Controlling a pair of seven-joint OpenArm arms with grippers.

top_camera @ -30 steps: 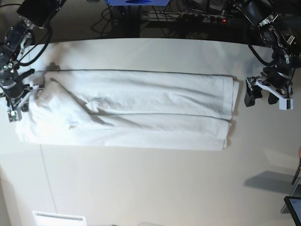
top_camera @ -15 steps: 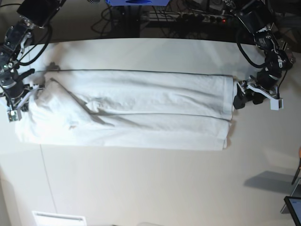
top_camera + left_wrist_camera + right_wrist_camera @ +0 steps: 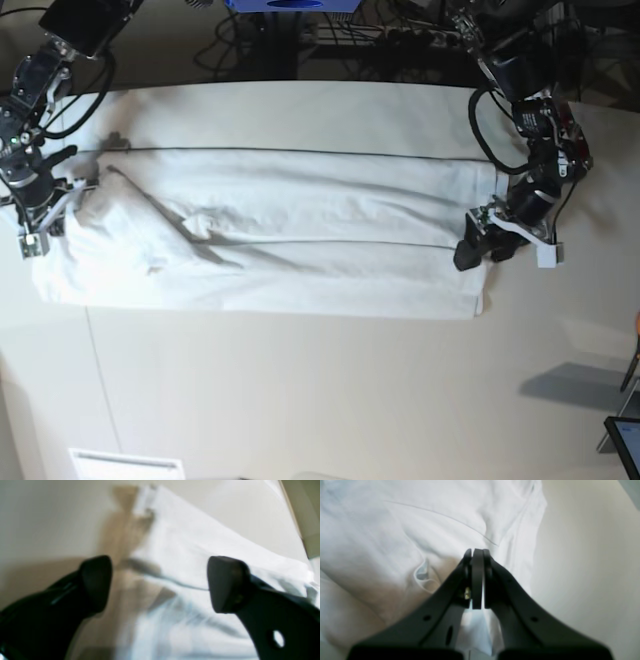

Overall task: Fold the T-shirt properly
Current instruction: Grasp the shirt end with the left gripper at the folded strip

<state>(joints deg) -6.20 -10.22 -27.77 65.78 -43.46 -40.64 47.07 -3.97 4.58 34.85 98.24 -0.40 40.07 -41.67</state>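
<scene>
Moving inward from beside the T-shirt, the left gripper, its jaws apart, is now over the middle of the shirt's edge at that end. Over the shirt's opposite end is the right gripper, closed. Beneath the shirt is the table.

Three cameras: one wide and raised, two close in at the wrists.
My base view looks down across the table from above, facing the arms, and takes in the whole T-shirt. My left wrist view sits very near the cloth, looking low and slantwise between the fingers of its tool; my right wrist view looks down more steeply past its tool. Both wrist views share the T-shirt with the base view, each from its own end.
</scene>
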